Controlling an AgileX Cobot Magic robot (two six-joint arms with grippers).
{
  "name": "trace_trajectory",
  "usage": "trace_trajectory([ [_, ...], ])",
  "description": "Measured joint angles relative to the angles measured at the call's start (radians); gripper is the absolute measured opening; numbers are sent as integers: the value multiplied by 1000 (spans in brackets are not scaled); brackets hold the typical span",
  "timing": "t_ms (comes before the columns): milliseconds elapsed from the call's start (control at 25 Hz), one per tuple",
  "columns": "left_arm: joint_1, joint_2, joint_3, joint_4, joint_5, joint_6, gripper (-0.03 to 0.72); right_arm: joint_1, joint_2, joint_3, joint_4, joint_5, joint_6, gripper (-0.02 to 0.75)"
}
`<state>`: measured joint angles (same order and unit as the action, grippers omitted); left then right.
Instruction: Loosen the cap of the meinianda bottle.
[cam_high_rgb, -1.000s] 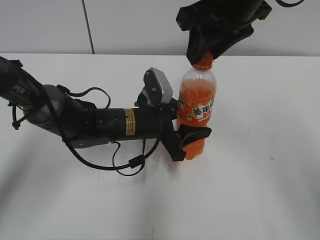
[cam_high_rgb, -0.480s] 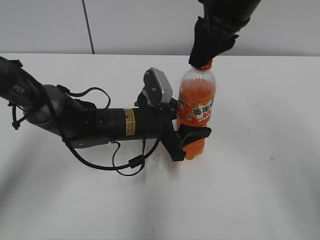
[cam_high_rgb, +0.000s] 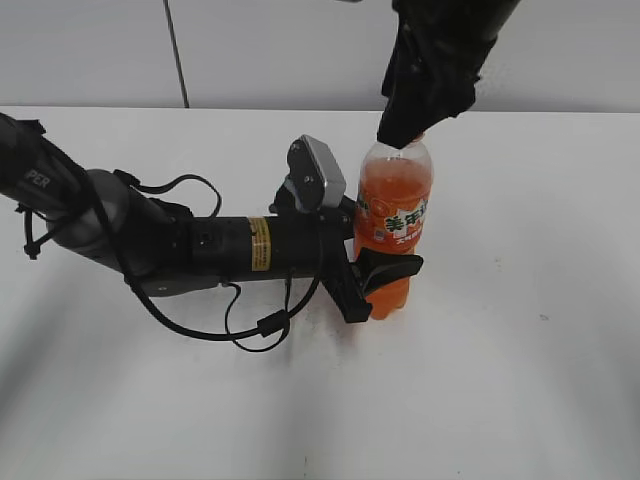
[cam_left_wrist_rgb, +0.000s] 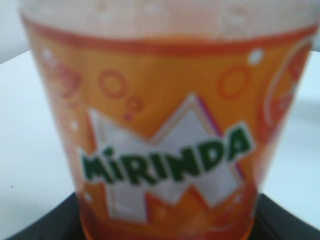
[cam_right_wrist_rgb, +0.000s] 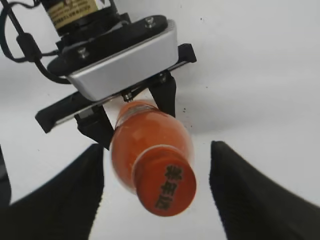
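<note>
The meinianda bottle (cam_high_rgb: 394, 215) stands upright on the white table, full of orange drink. Its label (cam_left_wrist_rgb: 165, 150) fills the left wrist view. My left gripper (cam_high_rgb: 375, 285) is shut on the bottle's lower body, reaching in from the left. My right gripper (cam_high_rgb: 405, 125) hangs over the bottle's top and hides the cap in the exterior view. In the right wrist view the orange cap (cam_right_wrist_rgb: 166, 187) sits between my two open fingers (cam_right_wrist_rgb: 157, 192), with a gap on each side.
The left arm (cam_high_rgb: 150, 240) lies low across the table's left half, with a loose black cable (cam_high_rgb: 255, 325) in front of it. A grey wall stands behind the table's far edge (cam_high_rgb: 250, 108).
My right gripper has turned above the bottle's top. The cap showed below it a second ago and is now covered in the exterior view. The left arm and bottle have not moved.
</note>
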<state>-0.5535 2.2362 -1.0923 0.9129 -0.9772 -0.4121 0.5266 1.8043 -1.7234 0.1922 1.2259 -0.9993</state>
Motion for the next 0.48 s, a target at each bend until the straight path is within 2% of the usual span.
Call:
trace_trajectory([
  [80,0,0,0,0,0,0,403,0,-19,0,13,0,90,575],
  [120,0,0,0,0,0,0,403,0,-33,0,17,0,153,589],
  [200,0,0,0,0,0,0,403,0,-58,0,14,0,283,577],
  [360,0,0,0,0,0,0,403,0,-92,0,-33,0,683,521],
  [480,0,0,0,0,0,0,403,0,-93,2,-67,0,829,510],
])
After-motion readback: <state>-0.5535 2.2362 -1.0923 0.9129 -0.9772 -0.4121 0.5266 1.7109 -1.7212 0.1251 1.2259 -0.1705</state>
